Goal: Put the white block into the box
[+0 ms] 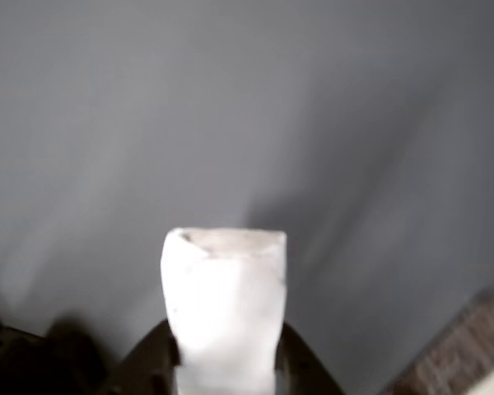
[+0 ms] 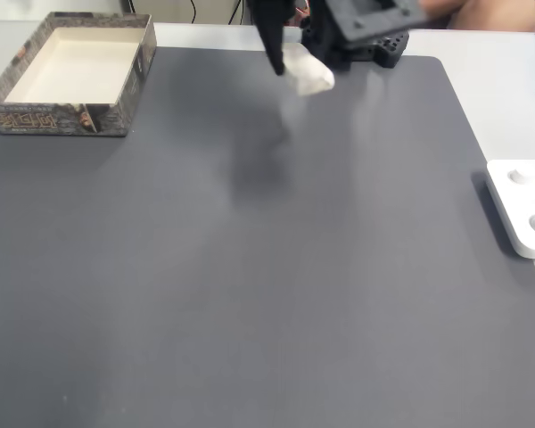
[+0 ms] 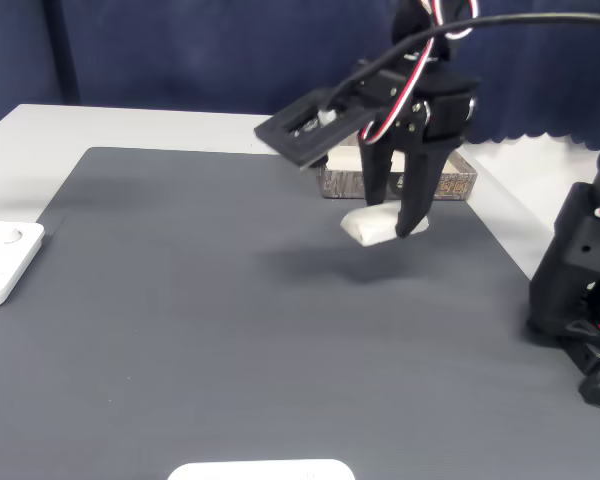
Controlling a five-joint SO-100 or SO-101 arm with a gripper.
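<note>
Fixed views: your gripper (image 3: 395,228) is clamped on the white block (image 3: 372,224), lifted off the dark grey mat (image 3: 230,330).
Behind the fingers (image 3: 416,200) sits the box (image 2: 71,73), its patterned wall print unreadable; beyond it, blue curtains (image 3: 180,50).

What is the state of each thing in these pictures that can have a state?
white block: held in the gripper, lifted off the mat, not yet in the box.
gripper: shut on the white block, above the mat.
box: open at the top, nothing inside, standing at the mat's corner.
white panel: lying flat beside the mat, untouched.
</note>
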